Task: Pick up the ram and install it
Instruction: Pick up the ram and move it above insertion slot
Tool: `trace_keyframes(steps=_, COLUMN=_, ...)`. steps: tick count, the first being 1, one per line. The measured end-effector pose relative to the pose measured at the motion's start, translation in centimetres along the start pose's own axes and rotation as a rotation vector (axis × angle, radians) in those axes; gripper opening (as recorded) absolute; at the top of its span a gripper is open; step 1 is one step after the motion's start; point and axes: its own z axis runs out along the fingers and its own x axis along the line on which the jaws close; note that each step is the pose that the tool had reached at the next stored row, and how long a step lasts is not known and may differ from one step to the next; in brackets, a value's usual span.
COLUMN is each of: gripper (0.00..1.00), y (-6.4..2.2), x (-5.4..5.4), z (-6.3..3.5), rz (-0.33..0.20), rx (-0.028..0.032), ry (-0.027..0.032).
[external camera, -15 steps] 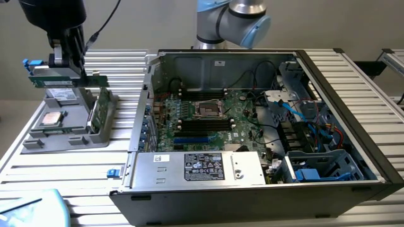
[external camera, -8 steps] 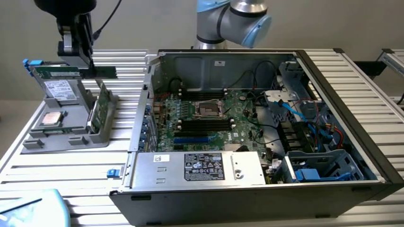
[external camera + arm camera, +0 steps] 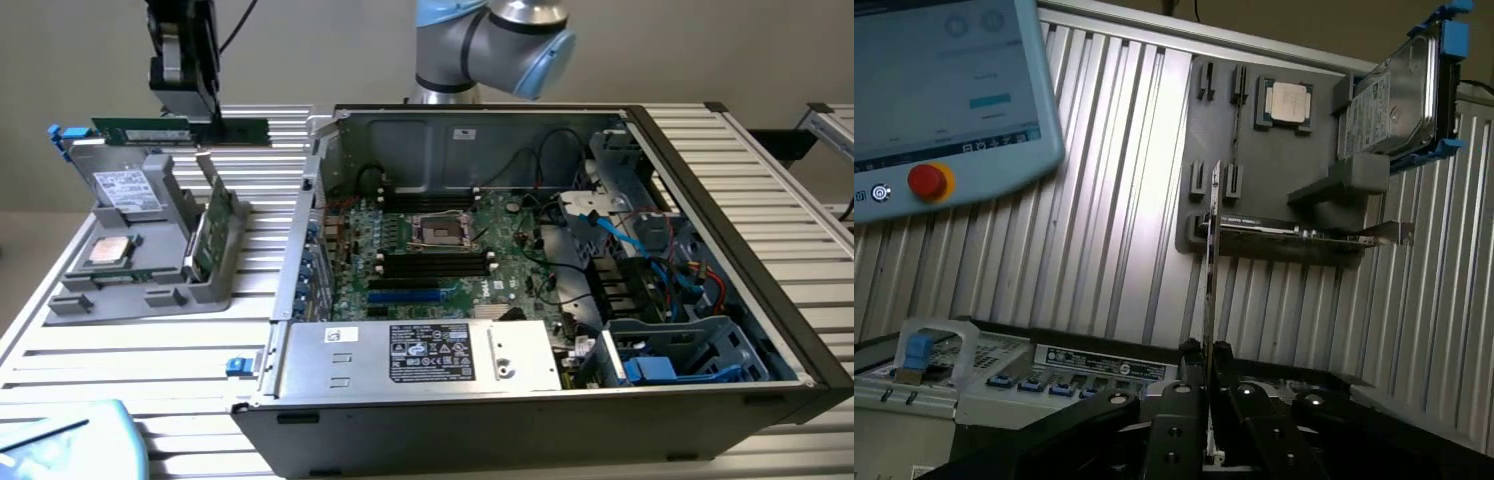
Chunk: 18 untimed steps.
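Gripper (image 3: 207, 118) is pinching the ram (image 3: 140, 131) tight, holding it level above the gray tray (image 3: 74, 300), around ten o'clock from the open case (image 3: 534, 430). It's a thin pinch, so I'm guessing the stick could be twisting and missing the slot (image 3: 427, 263).

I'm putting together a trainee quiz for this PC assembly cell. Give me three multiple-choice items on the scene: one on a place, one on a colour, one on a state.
1. Where is the ram?
A. In the air over the grey parts holder
B. Seated in a motherboard slot
C. Lying on the power supply

2. What colour is the round button on the teach pendant?
A. Green
B. Red
C. Yellow

3. How is the gripper?
A. Open and empty
B. Shut on the ram
C. Shut on a cable

Answers:
1 A, the stick hangs level above the holder, outside the case.
2 B, the wrist view shows it red.
3 B, the fingers clamp the stick's edge.
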Motion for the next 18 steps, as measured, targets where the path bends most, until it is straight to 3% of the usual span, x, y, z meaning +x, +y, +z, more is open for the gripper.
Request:
trace_keyframes(steps=5, gripper=0.15, y=-1.72, x=0.3, z=-1.05, rz=-0.001, rx=-0.0018, ry=-0.0091)
trace_keyframes(steps=18, gripper=0.15, y=-7.41, x=1.4, z=-2.14, rz=-0.004, rx=0.0006, ry=-0.0254)
